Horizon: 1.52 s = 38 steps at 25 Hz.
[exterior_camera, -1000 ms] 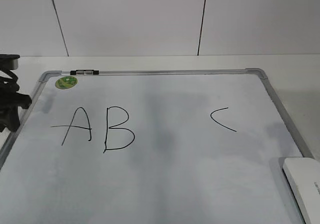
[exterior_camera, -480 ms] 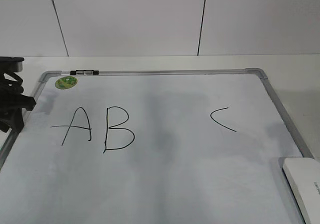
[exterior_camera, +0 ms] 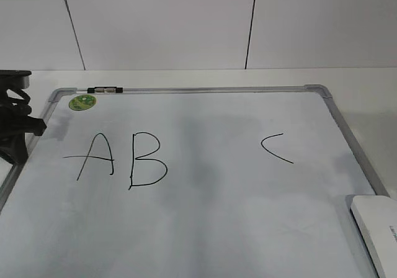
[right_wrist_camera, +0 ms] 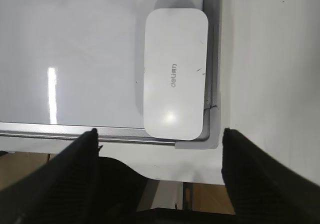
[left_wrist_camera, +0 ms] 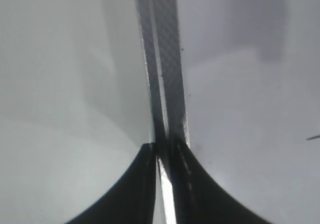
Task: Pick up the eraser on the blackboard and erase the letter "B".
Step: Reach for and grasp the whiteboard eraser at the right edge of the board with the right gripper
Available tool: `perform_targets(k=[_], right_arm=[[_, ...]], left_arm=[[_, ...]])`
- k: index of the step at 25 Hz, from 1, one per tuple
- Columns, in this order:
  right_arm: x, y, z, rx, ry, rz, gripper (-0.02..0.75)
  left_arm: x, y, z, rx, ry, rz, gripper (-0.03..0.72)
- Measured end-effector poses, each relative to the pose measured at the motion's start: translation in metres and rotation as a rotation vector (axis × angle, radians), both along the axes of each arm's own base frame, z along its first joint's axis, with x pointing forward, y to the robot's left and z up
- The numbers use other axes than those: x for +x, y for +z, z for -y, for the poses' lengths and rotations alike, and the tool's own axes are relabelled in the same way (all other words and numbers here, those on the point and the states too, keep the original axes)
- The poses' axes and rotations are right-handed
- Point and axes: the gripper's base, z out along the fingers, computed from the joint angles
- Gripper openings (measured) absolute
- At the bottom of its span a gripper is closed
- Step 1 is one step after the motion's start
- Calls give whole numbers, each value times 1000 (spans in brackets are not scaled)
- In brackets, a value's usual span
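The blackboard (exterior_camera: 217,216) is a white dry-erase board with a grey frame, lying flat. The black letter "B" (exterior_camera: 146,161) is drawn left of the middle. The eraser (exterior_camera: 378,228) is a white rounded block in the board's near right corner. In the right wrist view the eraser (right_wrist_camera: 175,74) lies just ahead of my right gripper (right_wrist_camera: 160,136), which is open and empty above the board's front frame. My left gripper (exterior_camera: 15,129) is at the board's left edge. In the left wrist view the left gripper (left_wrist_camera: 160,149) is shut, with its tips over the frame (left_wrist_camera: 167,59).
A black "A" (exterior_camera: 94,157) stands left of the B and a curved "C" stroke (exterior_camera: 275,147) to the right. A green sticker (exterior_camera: 81,102) and a small dark clip (exterior_camera: 104,90) sit at the far left corner. The table's front edge (right_wrist_camera: 200,181) is just below the eraser.
The left gripper has shifted slightly to the right at the board's left edge. The eraser and the letters are unchanged.
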Motion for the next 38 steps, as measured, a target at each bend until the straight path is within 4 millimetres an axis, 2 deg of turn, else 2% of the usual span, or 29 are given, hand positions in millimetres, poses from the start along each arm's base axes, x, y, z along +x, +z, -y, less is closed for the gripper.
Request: perform_targets(k=[5,12,28,38], right_arm=[[0,0,-2,30,-11,-3,595],[9,-8,-4,45,-33,-60,664],[61,-73,-5,-11,-52,-379,668],[83,-108,-5,-31,-60,-446,668]], left_arm=[[0,0,1,-9,17,-3,24],[0,0,1,-10,24,-3,20],[0,0,1,-13,26,-6,20],[0,0,1,-13,26,-7,19]])
